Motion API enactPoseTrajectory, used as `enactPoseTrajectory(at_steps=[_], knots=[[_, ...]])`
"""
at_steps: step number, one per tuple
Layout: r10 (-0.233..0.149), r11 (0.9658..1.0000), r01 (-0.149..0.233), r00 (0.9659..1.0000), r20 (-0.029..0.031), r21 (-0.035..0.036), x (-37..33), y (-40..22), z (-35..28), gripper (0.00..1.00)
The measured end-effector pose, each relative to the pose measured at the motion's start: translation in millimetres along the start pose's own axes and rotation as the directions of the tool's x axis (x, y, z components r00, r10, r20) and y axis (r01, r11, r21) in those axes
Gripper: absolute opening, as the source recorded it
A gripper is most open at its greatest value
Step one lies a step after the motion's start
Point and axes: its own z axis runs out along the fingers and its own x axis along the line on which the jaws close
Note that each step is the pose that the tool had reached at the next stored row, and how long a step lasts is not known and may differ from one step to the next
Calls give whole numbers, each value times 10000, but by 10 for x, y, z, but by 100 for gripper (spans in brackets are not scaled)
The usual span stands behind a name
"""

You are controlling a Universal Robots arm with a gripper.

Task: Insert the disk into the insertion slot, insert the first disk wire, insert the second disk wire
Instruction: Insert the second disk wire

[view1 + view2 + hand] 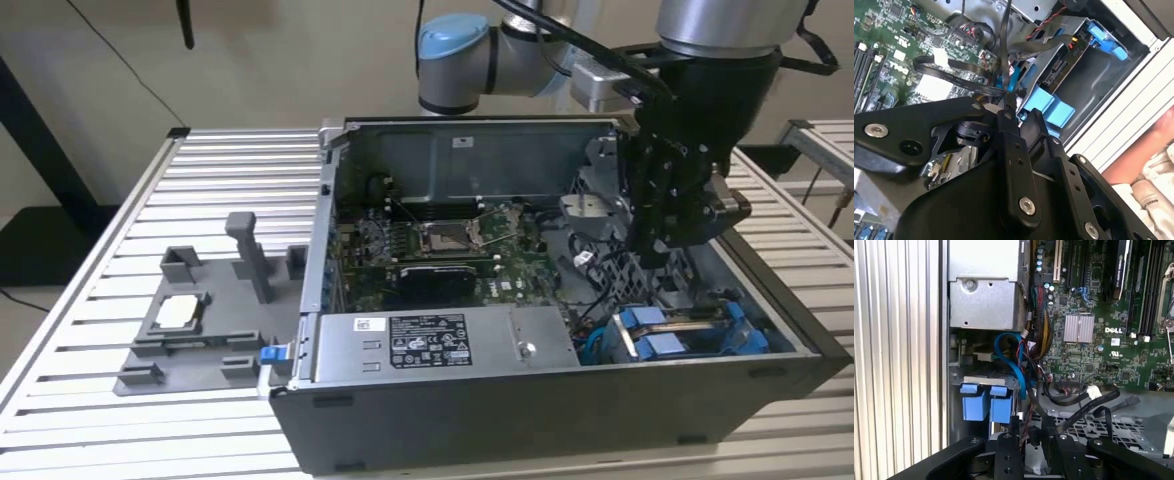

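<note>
While the black pincer hangs inside the open dark grey computer case, toward the exterior view's right, it is partly open. The silver-grey disk in its bright blue plastic caddy sits in the dark grey metal insertion slot, at the case's near right corner. A thin black flat cable runs up from the pincer tip in the second wrist view; whether it is gripped or only touching is unclear.

Risk (judgement): loose black, red and blue leads crowd the slot, so one could snag, or a skewed plug could jam at the disk's port.

Labels: a white sticker with black print on the silver power supply box; white lettering on the green motherboard. Print not transcribed.
</note>
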Motion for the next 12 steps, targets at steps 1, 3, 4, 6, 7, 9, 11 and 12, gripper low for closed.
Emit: enactPoseTrajectory(at_steps=[1,3,4,6,7,9,11,12], knots=[[-45,10000,45,10000,0,7,-7,9,4,32],[-94,9999,94,10000,0,39,-21,38,15,32],[-103,9999,103,9999,-1,59,-26,58,19,32],[-101,9999,101,9999,-4,128,-29,100,20,32],[-97,9998,97,10000,-7,162,-29,109,19,30],[-103,9997,103,9999,-11,203,-29,112,19,23],[-131,9997,132,9999,-10,228,-30,112,19,23],[-149,9996,149,9999,-8,238,-30,113,19,23]])
